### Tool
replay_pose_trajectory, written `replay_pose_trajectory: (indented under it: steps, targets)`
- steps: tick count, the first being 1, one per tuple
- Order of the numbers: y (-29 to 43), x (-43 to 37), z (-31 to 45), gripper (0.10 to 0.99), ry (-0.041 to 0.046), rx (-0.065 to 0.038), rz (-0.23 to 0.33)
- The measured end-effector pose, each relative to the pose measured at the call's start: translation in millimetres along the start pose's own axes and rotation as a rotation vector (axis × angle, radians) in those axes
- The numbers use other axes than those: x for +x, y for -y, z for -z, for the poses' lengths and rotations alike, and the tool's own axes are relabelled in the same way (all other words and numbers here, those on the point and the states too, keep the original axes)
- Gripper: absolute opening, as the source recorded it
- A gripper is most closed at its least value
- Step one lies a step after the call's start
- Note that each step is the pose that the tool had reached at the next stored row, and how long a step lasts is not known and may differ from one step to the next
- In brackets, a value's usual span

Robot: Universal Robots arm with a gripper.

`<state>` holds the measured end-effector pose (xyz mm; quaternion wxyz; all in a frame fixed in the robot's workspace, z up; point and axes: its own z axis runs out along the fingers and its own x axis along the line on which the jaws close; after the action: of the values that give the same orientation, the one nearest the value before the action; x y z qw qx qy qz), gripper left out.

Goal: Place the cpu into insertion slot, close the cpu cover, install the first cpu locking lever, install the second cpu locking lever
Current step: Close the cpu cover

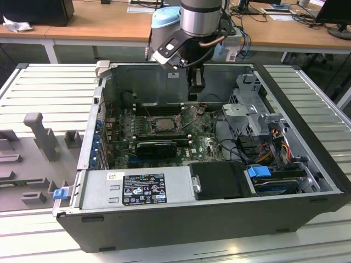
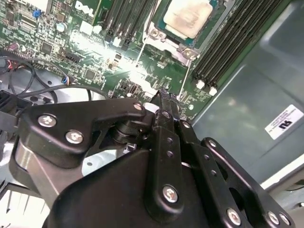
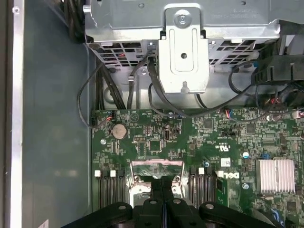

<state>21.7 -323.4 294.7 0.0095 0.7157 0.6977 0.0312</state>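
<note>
While clear of the cpu (image 2: 187,16), jaws pressed together, empty.

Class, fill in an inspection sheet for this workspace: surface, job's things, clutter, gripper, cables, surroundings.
Surface: slatted metal table bearing an open computer case.
Job's things: cpu lies flat in the insertion slot; cpu cover frames it, latching cannot be told.
Clutter: grey moulded fixtures on the exterior view's left.
Gripper: gripper shut, nothing seen in it, above the green board near the slot.
Cables: black cables loop below the drive cage.
Surroundings: wooden desks behind.
</note>
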Motion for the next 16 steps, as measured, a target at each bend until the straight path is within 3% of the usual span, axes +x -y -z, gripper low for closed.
replay_pose_trajectory:
  steps: [2, 5, 16]
  targets:
    - [-1.4, -0.3, -6.0, 0.106, -0.0005, 0.0, 0.006]
    - [-14.8, -0.2, -15.1, 0.106, -0.0004, 0.0, 0.006]
    - [-33.2, -0.4, -41.1, 0.106, -0.0006, 0.005, 0.011]
